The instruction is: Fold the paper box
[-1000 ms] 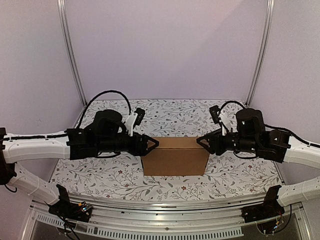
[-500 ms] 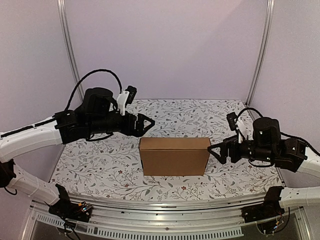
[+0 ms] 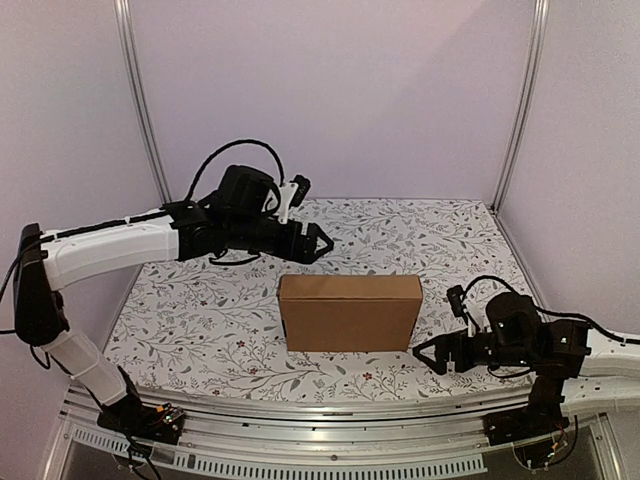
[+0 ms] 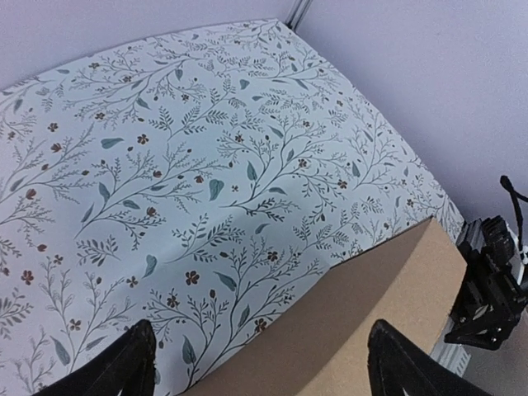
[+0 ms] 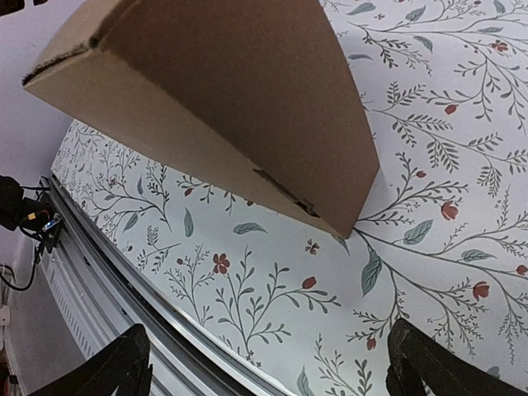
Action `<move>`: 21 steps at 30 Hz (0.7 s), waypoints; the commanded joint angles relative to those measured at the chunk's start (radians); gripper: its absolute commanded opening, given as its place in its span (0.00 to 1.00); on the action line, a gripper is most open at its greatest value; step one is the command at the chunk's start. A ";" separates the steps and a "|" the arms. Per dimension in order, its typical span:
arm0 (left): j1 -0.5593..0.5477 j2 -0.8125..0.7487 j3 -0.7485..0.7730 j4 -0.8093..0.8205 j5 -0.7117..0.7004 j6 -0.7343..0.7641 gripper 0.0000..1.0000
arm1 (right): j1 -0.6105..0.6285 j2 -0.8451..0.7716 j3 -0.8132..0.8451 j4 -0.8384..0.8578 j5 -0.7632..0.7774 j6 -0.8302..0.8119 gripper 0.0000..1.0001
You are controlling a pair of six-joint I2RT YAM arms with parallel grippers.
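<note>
Two grippers: right gripper (image 3: 428, 354) and left gripper (image 3: 318, 243), both released, jaws spread wide, nothing between them in either wrist view.
Right gripper place: lower right of the top view, low over the pale flower-printed cloth (image 3: 200, 330), near the near right corner of the plain brown corrugated cardboard paper box (image 3: 350, 315), apart from it.
Paper box: closed into a flat rectangular block, centre of the top view, resting on the cloth, touched by neither arm.
Left gripper place: left of centre in the top view, raised beyond the far left corner of the paper box, well clear of it.
Stage, as judged: folding apparently done, box shut and free of both arms.
Risk one: tucked seam (image 5: 276, 188) along the lower edge in the right wrist view, slightly ragged and gapped; possible springing open, with nothing pressing on it.
Risk two: nudging or spinning of the light box by a careless sweep of the nearby right fingers; probably little grip from the cloth.
Risk three: crushing of a corner on any re-grip across an edge instead of flat faces.
Near edge: silver aluminium rail (image 3: 320, 405) across the bottom of the top view.
Surface: grey-green leafy sprigs and small red flowers on the cloth, lying flat, no wrinkles visible.
Room: plain lilac walls (image 3: 330, 100) on three sides, thin silver upright posts (image 3: 143, 110) at upper left and upper right.
</note>
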 commanded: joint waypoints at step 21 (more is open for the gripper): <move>0.040 0.103 0.000 -0.132 0.079 -0.004 0.37 | 0.089 0.534 0.072 0.498 0.276 0.393 0.93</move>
